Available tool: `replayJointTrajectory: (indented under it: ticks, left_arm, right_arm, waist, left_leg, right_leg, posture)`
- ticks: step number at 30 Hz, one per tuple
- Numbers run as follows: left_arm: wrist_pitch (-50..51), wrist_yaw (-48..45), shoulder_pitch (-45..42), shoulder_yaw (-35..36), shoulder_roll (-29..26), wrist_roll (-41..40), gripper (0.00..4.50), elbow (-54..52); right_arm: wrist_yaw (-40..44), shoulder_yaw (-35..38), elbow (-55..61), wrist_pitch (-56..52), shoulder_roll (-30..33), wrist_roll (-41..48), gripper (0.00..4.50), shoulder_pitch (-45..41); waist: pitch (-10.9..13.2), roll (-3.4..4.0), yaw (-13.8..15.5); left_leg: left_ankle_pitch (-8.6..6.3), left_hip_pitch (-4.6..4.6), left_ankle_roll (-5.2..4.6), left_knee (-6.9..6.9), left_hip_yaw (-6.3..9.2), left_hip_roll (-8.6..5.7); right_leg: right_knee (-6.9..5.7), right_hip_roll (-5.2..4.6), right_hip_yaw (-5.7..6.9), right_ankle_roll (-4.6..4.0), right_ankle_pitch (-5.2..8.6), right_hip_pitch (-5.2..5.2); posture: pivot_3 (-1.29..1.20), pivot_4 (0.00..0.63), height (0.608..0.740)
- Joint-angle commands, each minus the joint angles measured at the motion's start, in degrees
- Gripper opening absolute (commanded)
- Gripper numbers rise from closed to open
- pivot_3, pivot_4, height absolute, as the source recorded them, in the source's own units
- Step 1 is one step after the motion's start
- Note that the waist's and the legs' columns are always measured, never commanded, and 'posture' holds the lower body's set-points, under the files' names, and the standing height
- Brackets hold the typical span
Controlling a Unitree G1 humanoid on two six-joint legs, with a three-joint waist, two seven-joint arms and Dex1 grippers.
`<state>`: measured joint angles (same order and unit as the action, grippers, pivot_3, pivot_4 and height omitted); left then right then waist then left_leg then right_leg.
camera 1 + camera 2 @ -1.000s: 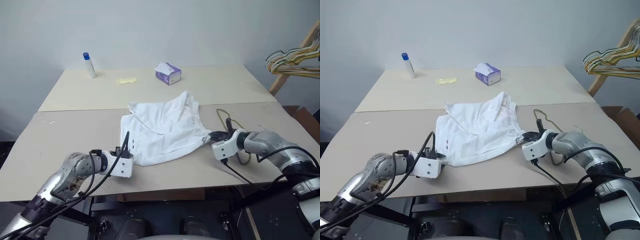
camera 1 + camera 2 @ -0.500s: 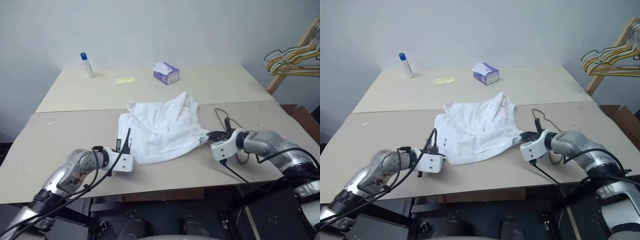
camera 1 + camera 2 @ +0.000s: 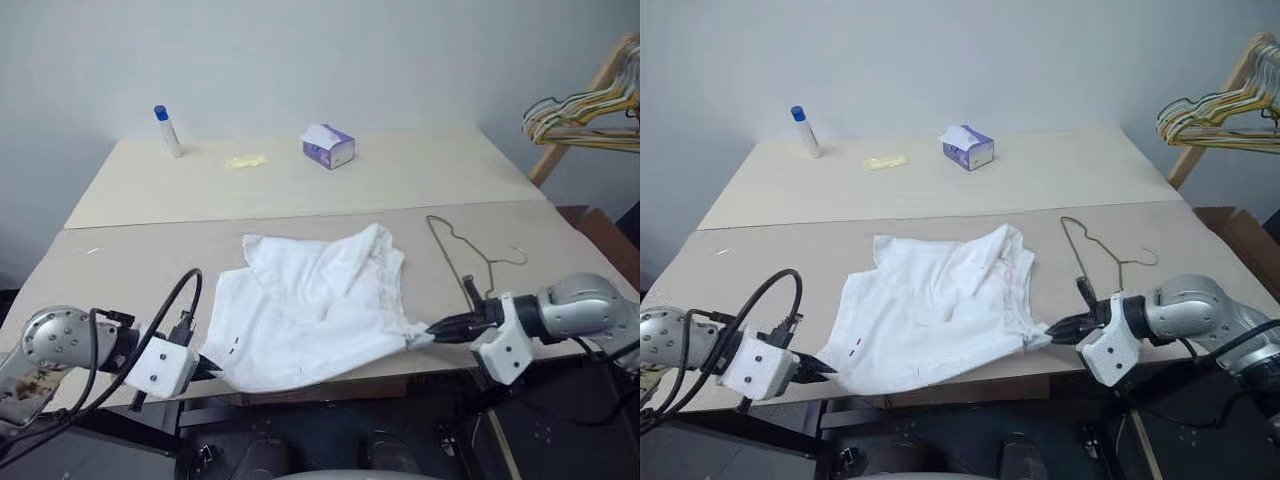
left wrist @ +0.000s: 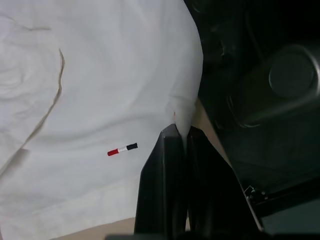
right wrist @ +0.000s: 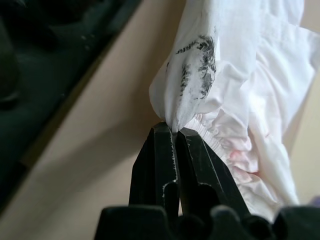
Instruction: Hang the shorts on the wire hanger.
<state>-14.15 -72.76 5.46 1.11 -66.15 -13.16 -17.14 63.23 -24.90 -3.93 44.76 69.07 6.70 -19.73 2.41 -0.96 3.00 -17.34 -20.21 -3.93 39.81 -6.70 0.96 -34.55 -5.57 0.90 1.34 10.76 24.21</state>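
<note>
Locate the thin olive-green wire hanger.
In the head views, the thin olive-green wire hanger lies flat on the beige table, right of the white cloth shorts, beyond the right end effector.

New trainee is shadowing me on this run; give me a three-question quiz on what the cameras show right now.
1. True or false: both the left gripper and the right gripper are shut on the shorts.
2. Where does the wire hanger lie? A) under the shorts B) on the table, on the robot's right of the shorts, apart from them C) on the wooden rail
3. Which small box stands on the far table?

Key: 1 true; 2 B; 3 the tissue box.
</note>
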Motion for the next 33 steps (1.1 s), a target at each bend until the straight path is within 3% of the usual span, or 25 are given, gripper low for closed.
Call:
replayJointTrajectory:
  ticks: [1,5,10,14,18,20,22,25,29,33]
  left_arm:
    - [3.76,9.28,-8.02,-0.62,6.72,4.29,0.02,1.36]
    - [8.77,16.26,-23.83,-3.27,13.97,10.71,0.02,10.24]
    - [12.59,34.8,-49.52,-6.47,23.38,24.59,0.02,31.93]
    - [8.97,54.77,-69.07,-7.5,28.52,32.6,0.02,53.36]
    - [1.81,80.32,-86.01,-8.05,30.32,38.81,0.02,70.31]
    - [-2.78,89.56,-90.57,-8.22,30.13,40.43,0.02,74.07]
    - [-8.99,96.52,-92.08,-9.28,29.2,42.43,0.02,75.51]
    - [-18.96,96.94,-89.85,-9.8,28.34,41.86,0.02,74.89]
    - [-31.81,84.06,-79.96,-10.93,26.81,37.08,0.02,69.1]
    - [-34.56,68.67,-64.87,-11.1,25.13,27.63,0.02,56.96]
  right_arm:
    - [5.65,2.17,2.59,-11.77,-2.17,6.88,0.0,-3.86]
    - [6.51,5.2,-3.94,-23.6,-10.15,7.63,0.0,-15.14]
    - [-10.3,6.28,-28.28,-21.51,-22.11,-9.19,0.0,-35.96]
    - [-37.38,3.88,-46.83,-19.77,-27.36,-25.22,0.0,-50.63]
    - [-71.26,4.05,-57.47,-18.44,-31.95,-35.15,0.0,-61.79]
    - [-85.03,3.95,-59.73,-15.44,-32.29,-38.98,0.0,-64.67]
    - [-94.44,3.79,-61.51,-13.05,-32.02,-41.62,0.0,-66.0]
    - [-97.34,3.46,-63.94,-9.19,-31.3,-42.76,0.0,-65.19]
    - [-90.24,1.71,-65.58,-0.99,-29.9,-43.33,0.0,-59.82]
    - [-81.02,-1.18,-65.22,8.05,-28.3,-44.52,0.0,-52.34]
  waist:
    - [0.0,-0.02,0.76]
    - [0.01,-0.07,1.13]
    - [-0.03,-0.1,1.51]
    - [-0.08,-0.17,2.03]
    - [-0.1,-0.19,2.4]
    - [-0.09,-0.19,2.44]
    - [-0.1,-0.18,2.31]
    - [-0.1,-0.18,2.12]
    - [-0.11,-0.14,0.69]
    - [-0.11,-0.12,-1.36]
  left_leg:
    - [0.01,0.0,0.02,0.04,0.01,0.0]
    - [0.2,0.0,0.18,0.2,0.03,0.01]
    - [0.37,-0.07,0.39,0.22,-0.01,-0.13]
    - [0.75,-0.54,1.07,-0.02,-0.14,-0.21]
    - [0.94,-2.23,1.41,-0.21,-0.08,-0.32]
    - [1.01,-2.48,1.58,-0.61,-0.05,-0.37]
    - [1.05,-2.62,1.75,-1.13,0.04,-0.41]
    - [1.0,-2.17,1.98,-1.77,0.1,-0.34]
    - [1.05,-1.53,2.03,-1.97,0.14,-0.3]
    - [1.11,-0.8,1.92,-1.89,0.19,-0.25]
  right_leg:
    - [-0.04,0.03,0.0,0.02,0.0,-0.02]
    - [-0.25,0.23,-0.01,0.07,-0.15,0.0]
    - [-0.35,0.34,0.04,0.0,-0.6,0.06]
    - [-0.47,0.41,0.2,-0.02,-0.62,0.5]
    - [-0.51,0.42,0.3,-0.09,-0.64,2.35]
    - [-0.41,0.38,0.66,-0.14,-0.61,2.69]
    - [-0.17,0.26,1.3,-0.26,-0.53,2.91]
    - [0.17,0.28,1.97,-0.28,-0.46,2.55]
    - [1.01,0.28,2.41,-0.39,-0.39,1.39]
    - [1.31,0.27,2.5,-0.41,-0.52,0.42]
  posture:
    - [0.18,0.0,0.74]
    - [0.18,0.0,0.74]
    - [0.17,0.0,0.74]
    - [0.18,0.0,0.74]
    - [0.18,0.0,0.74]
    - [0.18,0.0,0.74]
    - [0.18,0.0,0.74]
    - [0.18,0.0,0.74]
    - [0.18,0.0,0.74]
    - [0.18,0.0,0.74]
